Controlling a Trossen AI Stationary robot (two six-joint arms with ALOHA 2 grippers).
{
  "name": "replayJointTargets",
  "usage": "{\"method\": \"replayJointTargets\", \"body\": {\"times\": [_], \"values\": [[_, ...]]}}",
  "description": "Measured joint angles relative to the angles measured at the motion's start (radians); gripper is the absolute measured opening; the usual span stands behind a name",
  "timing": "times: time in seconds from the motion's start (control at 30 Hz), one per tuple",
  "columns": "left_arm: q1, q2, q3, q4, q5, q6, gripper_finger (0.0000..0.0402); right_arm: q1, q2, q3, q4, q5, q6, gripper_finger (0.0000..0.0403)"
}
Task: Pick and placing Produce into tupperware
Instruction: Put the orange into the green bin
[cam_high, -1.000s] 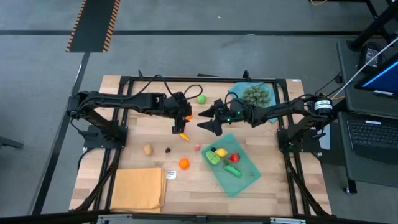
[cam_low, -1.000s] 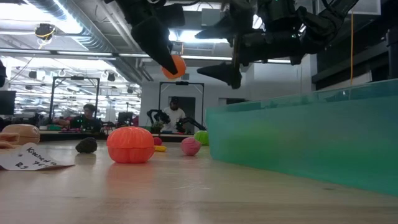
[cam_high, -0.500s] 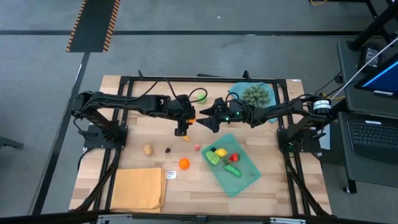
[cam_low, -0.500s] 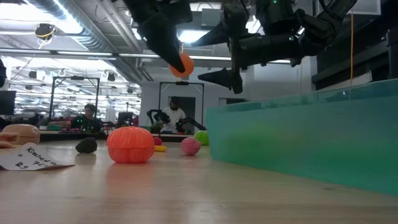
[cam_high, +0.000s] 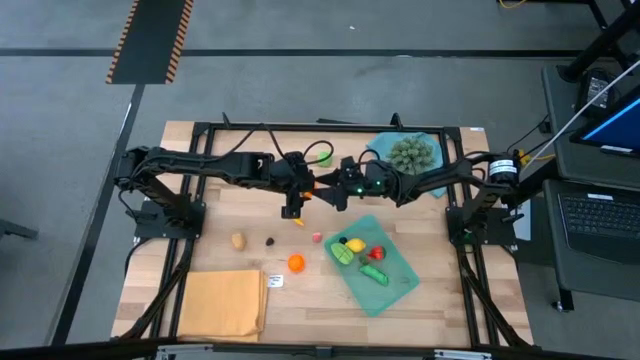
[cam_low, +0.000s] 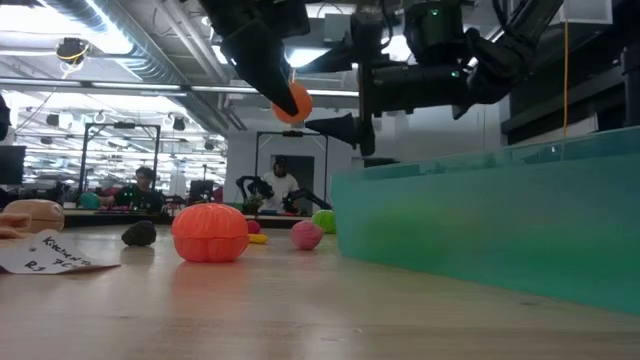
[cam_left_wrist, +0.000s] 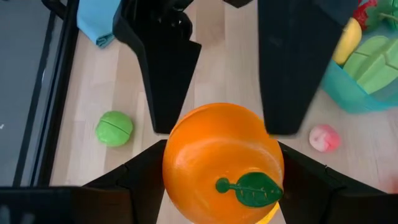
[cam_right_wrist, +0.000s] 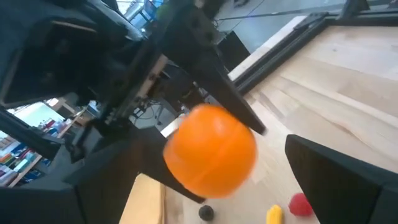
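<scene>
A small orange toy fruit (cam_left_wrist: 221, 155) with a green leaf mark hangs above the table's middle, with my left gripper (cam_high: 300, 190) shut on it. My right gripper (cam_high: 322, 188) reaches in level from the table's right. It is open, with a finger standing on either side of the orange fruit (cam_right_wrist: 211, 149); whether they touch it, I cannot tell. The teal tupperware (cam_high: 392, 285) lies near the right front and holds yellow, red and green produce. More produce lies loose on the wood: an orange piece (cam_high: 296, 263), a tan one (cam_high: 238, 240), a dark one (cam_high: 269, 240), a pink one (cam_high: 316, 237) and a green one (cam_high: 323, 157). My left gripper pinches the orange fruit by its two opposite sides (cam_left_wrist: 173, 163) between its two fingers (cam_left_wrist: 140, 183). The fingers slant down at it from the table's left. The fruit is lifted clear of the table (cam_low: 290, 100).
A spiky grey-green ball (cam_high: 412, 152) sits on a blue cloth (cam_high: 388, 143) at the far right. An orange-yellow cloth (cam_high: 222, 303) lies at the near left, with a paper tag (cam_high: 275, 281) beside it. People sit in the room beyond the table.
My right gripper has rolled about its own line and edged toward the table's left, so its open fingers now stand around the orange fruit held by my left gripper. The fruit stays lifted.
</scene>
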Motion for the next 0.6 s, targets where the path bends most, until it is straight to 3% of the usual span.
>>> {"method": "replayJointTargets", "body": {"times": [0.3,0.6], "values": [[0.001,0.000,0.000,-0.017,0.000,-0.004,0.0240,-0.001,0.055,0.116,-0.102,-0.064,0.005,0.0394],[-0.001,0.000,0.000,-0.028,-0.012,0.000,0.0240,0.000,0.056,0.120,-0.114,-0.089,0.068,0.0346]]}}
